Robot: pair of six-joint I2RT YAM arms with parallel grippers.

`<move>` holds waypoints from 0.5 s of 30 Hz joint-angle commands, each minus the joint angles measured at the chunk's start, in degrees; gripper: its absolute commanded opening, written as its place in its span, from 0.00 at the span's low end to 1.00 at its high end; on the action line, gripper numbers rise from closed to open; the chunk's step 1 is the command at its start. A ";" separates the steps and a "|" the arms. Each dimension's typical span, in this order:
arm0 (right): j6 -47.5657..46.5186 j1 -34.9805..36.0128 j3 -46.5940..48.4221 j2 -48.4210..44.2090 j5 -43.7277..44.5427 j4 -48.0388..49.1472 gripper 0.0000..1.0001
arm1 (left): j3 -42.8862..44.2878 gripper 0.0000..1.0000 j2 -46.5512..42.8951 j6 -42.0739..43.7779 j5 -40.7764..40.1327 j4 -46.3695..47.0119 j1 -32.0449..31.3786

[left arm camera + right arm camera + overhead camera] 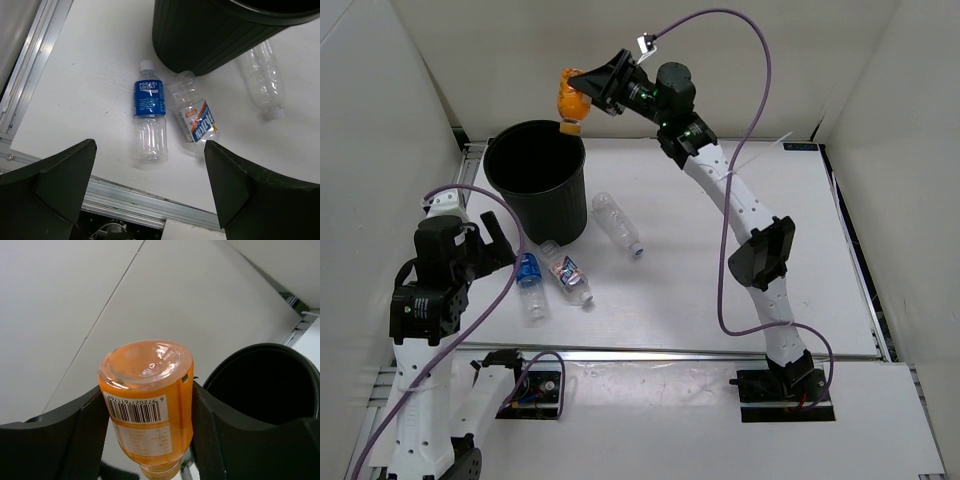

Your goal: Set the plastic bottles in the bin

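Note:
My right gripper (582, 92) is shut on the orange bottle (570, 103), held cap down just above the far rim of the black bin (535, 180); the right wrist view shows the bottle (150, 405) between the pads, the bin's mouth (265, 385) to its right. My left gripper (492, 240) is open and empty, above the table left of the bin. On the table lie the blue-label bottle (149, 120), the red-white-blue-label bottle (192, 112) and the plain clear bottle (262, 80).
An aluminium rail (150, 200) runs along the table's near edge. White walls enclose the back and sides. Purple cables (740, 150) loop from both arms.

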 commanded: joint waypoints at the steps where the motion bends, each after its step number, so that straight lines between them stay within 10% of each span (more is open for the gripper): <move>1: -7.17 1.72 2.50 1.78 7.93 6.00 0.13 | 2.63 1.00 -0.09 2.12 2.72 -2.59 -1.86; 15: -20.63 5.15 1.98 5.92 11.37 1.88 0.41 | 0.26 1.00 1.05 1.94 1.40 -2.60 -5.56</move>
